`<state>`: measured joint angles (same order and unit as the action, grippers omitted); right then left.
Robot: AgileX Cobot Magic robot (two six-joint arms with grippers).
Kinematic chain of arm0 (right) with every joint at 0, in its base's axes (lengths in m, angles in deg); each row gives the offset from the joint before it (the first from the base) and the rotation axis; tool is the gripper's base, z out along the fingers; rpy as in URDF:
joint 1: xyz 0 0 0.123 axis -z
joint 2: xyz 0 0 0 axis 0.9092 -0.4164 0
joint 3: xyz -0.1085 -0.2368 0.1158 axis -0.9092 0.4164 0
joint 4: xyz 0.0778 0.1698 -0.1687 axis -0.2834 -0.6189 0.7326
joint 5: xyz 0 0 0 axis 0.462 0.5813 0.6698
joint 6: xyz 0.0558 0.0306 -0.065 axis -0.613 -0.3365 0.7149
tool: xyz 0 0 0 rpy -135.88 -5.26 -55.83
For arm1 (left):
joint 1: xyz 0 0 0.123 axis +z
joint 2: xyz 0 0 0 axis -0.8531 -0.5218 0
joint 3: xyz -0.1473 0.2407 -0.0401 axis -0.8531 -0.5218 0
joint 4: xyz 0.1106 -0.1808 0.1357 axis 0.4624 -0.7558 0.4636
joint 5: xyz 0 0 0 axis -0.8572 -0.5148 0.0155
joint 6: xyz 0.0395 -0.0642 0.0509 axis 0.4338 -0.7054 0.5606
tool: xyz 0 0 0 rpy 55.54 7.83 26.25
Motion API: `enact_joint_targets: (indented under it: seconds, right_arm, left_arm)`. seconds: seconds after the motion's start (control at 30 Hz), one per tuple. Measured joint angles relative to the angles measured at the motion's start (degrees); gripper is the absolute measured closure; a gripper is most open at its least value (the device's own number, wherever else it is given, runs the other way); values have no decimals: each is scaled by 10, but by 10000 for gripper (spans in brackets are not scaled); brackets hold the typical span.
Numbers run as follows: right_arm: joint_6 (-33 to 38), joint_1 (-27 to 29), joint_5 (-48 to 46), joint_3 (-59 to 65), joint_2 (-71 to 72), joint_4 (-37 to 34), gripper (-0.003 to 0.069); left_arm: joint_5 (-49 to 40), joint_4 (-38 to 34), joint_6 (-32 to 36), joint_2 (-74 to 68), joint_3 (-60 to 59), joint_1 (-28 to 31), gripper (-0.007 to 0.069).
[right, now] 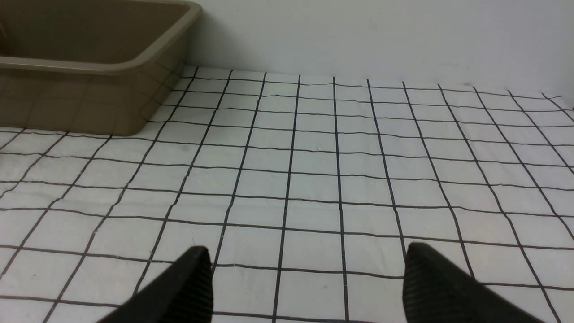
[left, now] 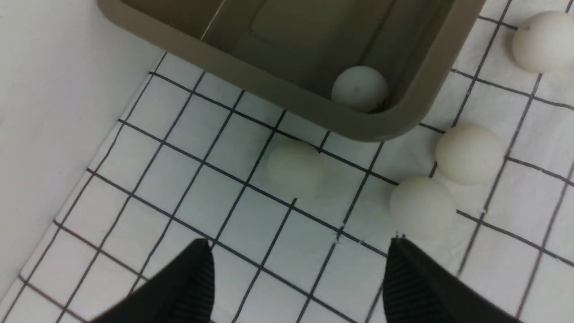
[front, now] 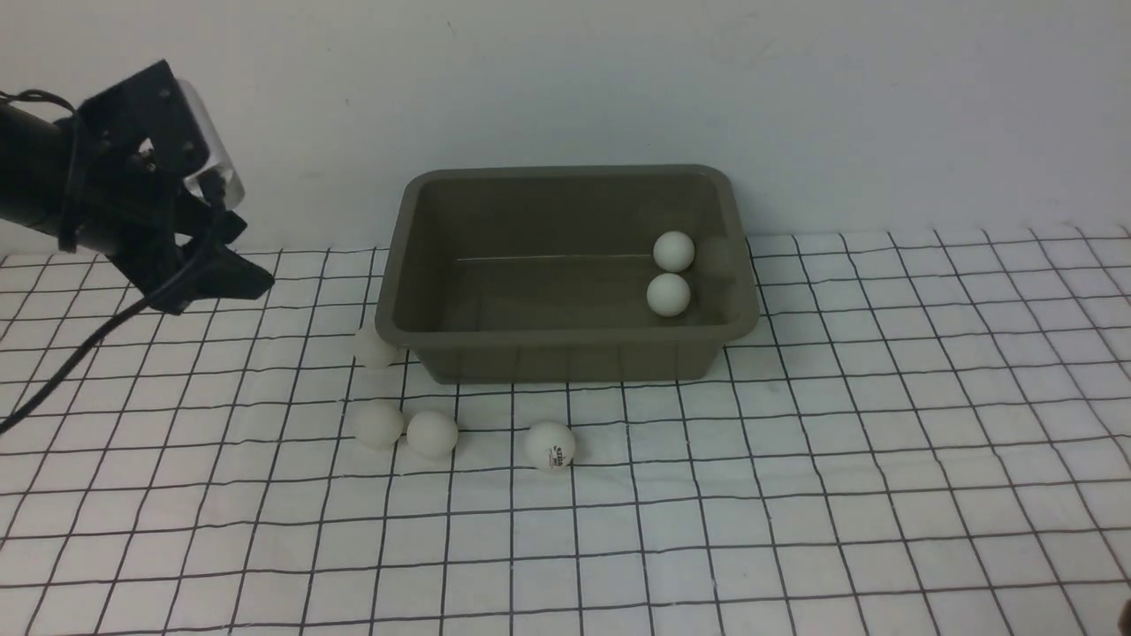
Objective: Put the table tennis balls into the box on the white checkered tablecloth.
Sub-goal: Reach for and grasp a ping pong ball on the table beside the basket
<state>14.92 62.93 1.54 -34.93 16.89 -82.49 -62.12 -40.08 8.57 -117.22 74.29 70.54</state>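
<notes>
Front view: between picks, four table tennis balls (front: 432, 433) outside the box (front: 565, 358).
Left pincer (left: 299, 244) and right pincer (right: 307, 249) gape empty; left should descend onto one.

The left arm (front: 40, 181) is matte black, with a clear cover (front: 210, 155) and loose black cable (front: 88, 343); the left gripper (left: 298, 255) has ribbed fingers (left: 195, 289).
</notes>
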Motion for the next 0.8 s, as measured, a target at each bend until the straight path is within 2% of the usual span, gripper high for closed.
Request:
enact_joint_targets:
  seconds: [0.23, 0.53, 0.8]
  right_arm:
    - [0, 0, 0, 0, 0, 0, 144]
    - [0, 0, 0, 0, 0, 0, 144]
    - [0, 0, 0, 0, 0, 0, 144]
  left_arm:
    - [60, -72, 19, -53, 0, -1, 165]
    - [80, -152, 139, -149, 3, -1, 164]
    - [81, -166, 153, -195, 49, -34, 164]
